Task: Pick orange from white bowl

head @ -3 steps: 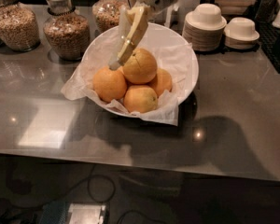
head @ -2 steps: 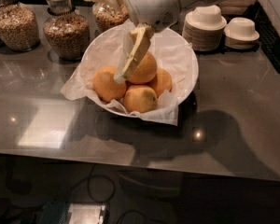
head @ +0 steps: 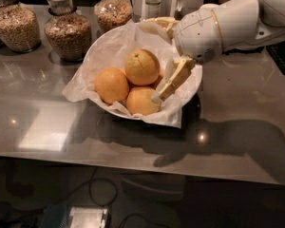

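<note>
The orange (head: 142,66), the largest and palest fruit with a dark stem dimple, sits on top of the pile in the white bowl (head: 107,49), which is lined with crumpled white paper. Two smaller, deeper-orange fruits lie below it at the left (head: 112,85) and the front (head: 139,101). A sliver of another shows behind. My gripper (head: 159,94) reaches down from the white arm (head: 213,27) into the right side of the bowl. It is just right of the orange and beside the front fruit, and holds nothing.
Glass jars of grain stand at the back left (head: 16,25) (head: 68,32) (head: 113,11), with a bottle (head: 153,1) behind the bowl. The grey counter (head: 237,122) ends at a front edge near the bottom of the view. Cables lie on the floor below.
My gripper has moved from over the top of the orange to the right side of the bowl and sits lower. The fruits have not moved.
</note>
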You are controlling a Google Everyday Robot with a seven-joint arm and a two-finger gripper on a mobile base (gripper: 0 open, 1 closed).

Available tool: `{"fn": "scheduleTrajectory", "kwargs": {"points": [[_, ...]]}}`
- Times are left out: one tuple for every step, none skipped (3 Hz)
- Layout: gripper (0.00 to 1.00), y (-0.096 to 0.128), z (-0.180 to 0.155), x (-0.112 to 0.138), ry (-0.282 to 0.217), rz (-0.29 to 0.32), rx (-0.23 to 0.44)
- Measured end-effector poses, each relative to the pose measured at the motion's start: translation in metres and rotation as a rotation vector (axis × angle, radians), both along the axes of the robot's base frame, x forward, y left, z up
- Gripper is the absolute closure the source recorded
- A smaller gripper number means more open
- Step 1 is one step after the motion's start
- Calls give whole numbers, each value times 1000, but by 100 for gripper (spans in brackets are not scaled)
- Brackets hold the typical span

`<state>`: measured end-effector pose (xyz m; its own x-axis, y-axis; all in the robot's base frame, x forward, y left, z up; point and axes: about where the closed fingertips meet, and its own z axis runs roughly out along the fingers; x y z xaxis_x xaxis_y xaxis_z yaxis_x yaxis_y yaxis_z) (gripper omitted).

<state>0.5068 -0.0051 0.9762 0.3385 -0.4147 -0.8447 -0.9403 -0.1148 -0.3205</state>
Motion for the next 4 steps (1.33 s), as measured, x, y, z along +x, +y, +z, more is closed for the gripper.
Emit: {"fn": "scheduleTrajectory", "kwargs": {"points": [[0,0,0,0,0,0,0],[0,2,-28,19,85,3,-49],[0,-2,-59,39,184,-10,-88],[0,-13,-83,49,260,-49,-110]]}}
